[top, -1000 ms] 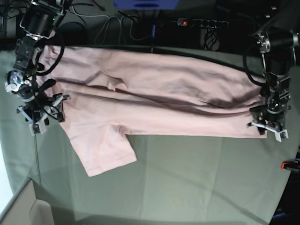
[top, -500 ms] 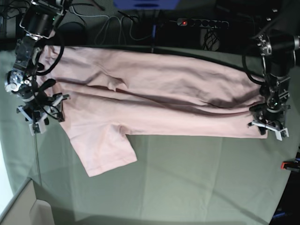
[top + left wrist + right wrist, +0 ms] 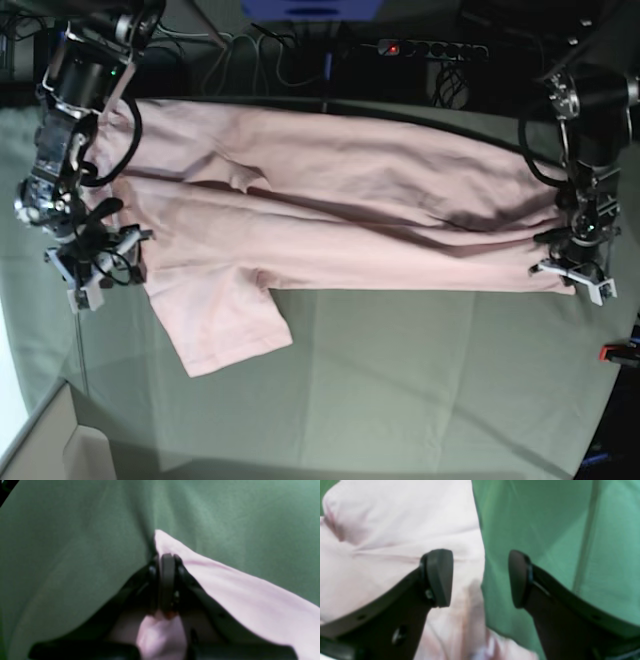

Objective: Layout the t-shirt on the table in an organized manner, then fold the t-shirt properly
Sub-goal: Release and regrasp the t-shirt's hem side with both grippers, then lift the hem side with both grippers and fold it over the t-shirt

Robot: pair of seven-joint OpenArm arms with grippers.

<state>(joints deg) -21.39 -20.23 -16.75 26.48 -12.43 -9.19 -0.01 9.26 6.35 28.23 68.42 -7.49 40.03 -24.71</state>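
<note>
The pale pink t-shirt (image 3: 330, 210) lies stretched lengthwise across the grey-green table (image 3: 400, 390), plain side up, with one sleeve (image 3: 225, 325) spread toward the front. My left gripper (image 3: 573, 281) is at the shirt's right end, shut on a corner of the fabric. In the left wrist view its jaws (image 3: 167, 557) are closed, with pink cloth (image 3: 250, 600) bunched in them. My right gripper (image 3: 93, 283) is at the shirt's left end and open. In the right wrist view it (image 3: 480, 577) straddles the shirt's edge (image 3: 395, 525) over the table cloth (image 3: 557, 517).
A power strip (image 3: 430, 47) with a red light and loose cables (image 3: 250, 50) lie behind the table's far edge. A red clamp (image 3: 618, 352) sits at the right edge. A cardboard box corner (image 3: 50, 445) shows at the front left.
My right arm has shifted a little toward the front of the table, but the shirt's left edge stayed where it was. The left arm has hardly moved.
</note>
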